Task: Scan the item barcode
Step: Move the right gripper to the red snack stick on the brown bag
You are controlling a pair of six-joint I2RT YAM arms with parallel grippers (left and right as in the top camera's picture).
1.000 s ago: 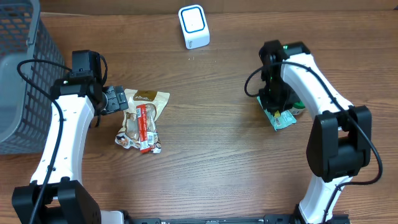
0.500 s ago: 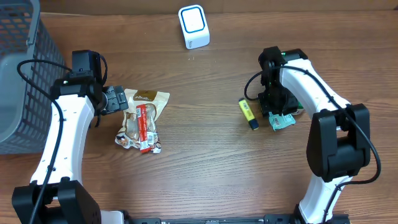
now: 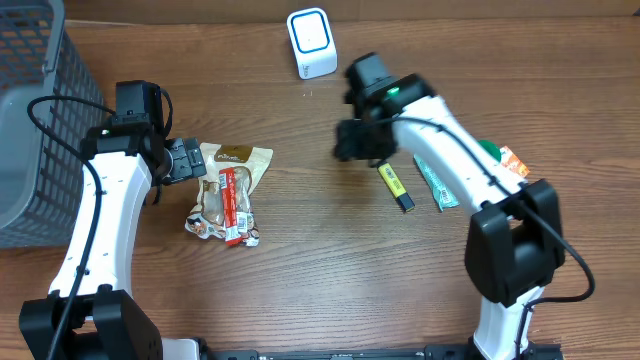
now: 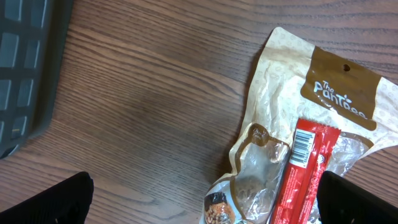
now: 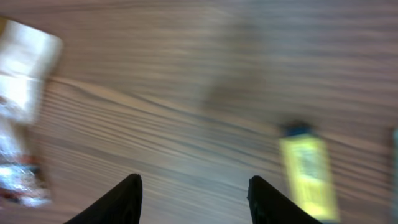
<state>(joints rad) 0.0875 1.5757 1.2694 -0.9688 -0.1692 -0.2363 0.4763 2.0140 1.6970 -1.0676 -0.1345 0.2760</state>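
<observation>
– Starting from the biggest thing, why is the basket [image 3: 25, 60] off at the far left edge of the table [image 3: 320, 270]?

– Probably so it stays out of the way; nothing is being put into it now. Next in size is the snack pouch [image 3: 235, 165], lying flat with a red bar [image 4: 305, 168] on top of it. The left gripper [image 4: 202, 186] hovers just beside the pouch's upper left corner, fingers spread wide and empty (waiting, I would say).

– And the scanner [image 3: 311, 42]?

– It stands at the back, well apart from every item, so something has to be carried to it.

– Where is the item, then?

– I can't tell which one is meant. A yellow tube [image 3: 396, 187] lies on the wood just beside a teal packet [image 3: 437, 183], and nothing holds either. The right gripper [image 5: 194, 186] is above bare table near the tube's upper end, fingers apart with nothing between them.

– What has changed?

– A second ago the right arm was over the right-hand pile and no tube showed. Half a second ago the tube lay where it lies now. Since then the arm has swung left toward the middle, uncovering the teal packet and some green and orange bits behind it. The left arm and the pouch have not moved.
</observation>
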